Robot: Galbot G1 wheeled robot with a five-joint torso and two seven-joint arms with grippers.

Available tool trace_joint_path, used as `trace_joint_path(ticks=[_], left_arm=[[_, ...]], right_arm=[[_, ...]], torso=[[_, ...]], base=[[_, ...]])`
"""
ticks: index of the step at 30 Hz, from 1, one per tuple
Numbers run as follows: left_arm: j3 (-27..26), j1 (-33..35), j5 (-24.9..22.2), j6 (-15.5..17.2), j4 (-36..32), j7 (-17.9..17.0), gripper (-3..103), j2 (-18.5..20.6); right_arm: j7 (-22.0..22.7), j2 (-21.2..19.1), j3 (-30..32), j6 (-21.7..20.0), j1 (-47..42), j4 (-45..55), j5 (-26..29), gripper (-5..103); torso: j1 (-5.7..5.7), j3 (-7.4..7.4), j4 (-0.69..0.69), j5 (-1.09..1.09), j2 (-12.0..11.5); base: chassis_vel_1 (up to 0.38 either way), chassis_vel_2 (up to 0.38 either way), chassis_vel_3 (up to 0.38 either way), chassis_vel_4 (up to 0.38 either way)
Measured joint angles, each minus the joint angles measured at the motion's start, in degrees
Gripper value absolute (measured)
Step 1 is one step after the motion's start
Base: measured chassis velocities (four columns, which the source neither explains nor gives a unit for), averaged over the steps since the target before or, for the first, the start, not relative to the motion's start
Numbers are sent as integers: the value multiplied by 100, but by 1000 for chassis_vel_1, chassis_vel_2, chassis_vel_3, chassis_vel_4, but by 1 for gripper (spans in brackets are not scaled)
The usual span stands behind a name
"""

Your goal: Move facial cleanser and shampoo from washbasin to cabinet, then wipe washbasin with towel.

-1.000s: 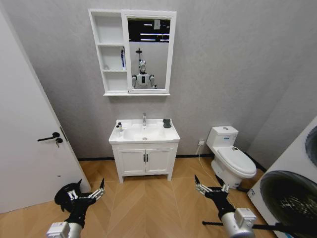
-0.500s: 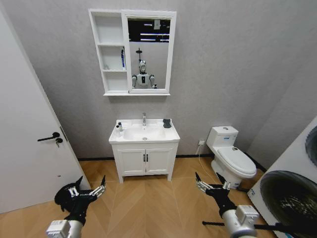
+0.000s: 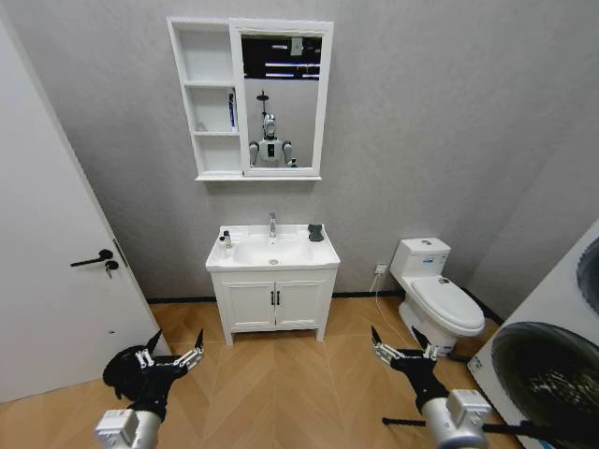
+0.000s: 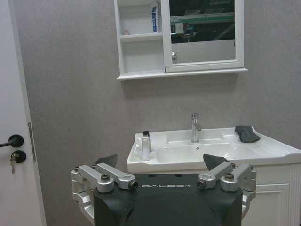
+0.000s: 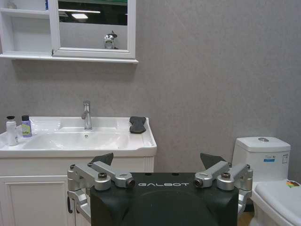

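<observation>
The white washbasin (image 3: 309,255) stands on its vanity against the far wall, across open floor from me. Two small black-capped bottles (image 3: 226,240) stand at its left edge; one is white (image 5: 11,130), the other purple-labelled (image 5: 26,126), and I cannot tell cleanser from shampoo. The dark towel (image 3: 316,232) lies at the basin's back right, also seen as the towel (image 4: 246,133). The cabinet (image 3: 211,98) hangs above, joined to the mirror. My left gripper (image 3: 176,341) and right gripper (image 3: 397,339) hover at about basin height, both open and holding nothing.
A white door (image 3: 56,281) with a black handle is at the left. A toilet (image 3: 435,299) stands right of the vanity, and a washing machine (image 3: 552,365) fills the near right. A blue tube (image 3: 232,109) sits on a cabinet shelf. Wooden floor lies between me and the vanity.
Both grippers have risen slightly in the head view, the left also drifting a little right. The basin, bottles and towel have not moved.
</observation>
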Motion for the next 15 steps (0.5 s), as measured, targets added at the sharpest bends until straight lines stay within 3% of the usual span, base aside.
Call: trace_joint_path(ticks=[6,15], left_arm=[[0,47,35,-35,8,-5,100,-31],[-72,25,36,-52,30,-8,100,-37]], right_arm=[[-69,-16,-20,69,-4,-82,-1,100],[-76,-32,-30,79,13,-111,-1,100]], torso=[[0,0,2,2,-1],[2,0,1,0,-1]], base=[[-103,110,130,-120],[-211,208,212,-200]])
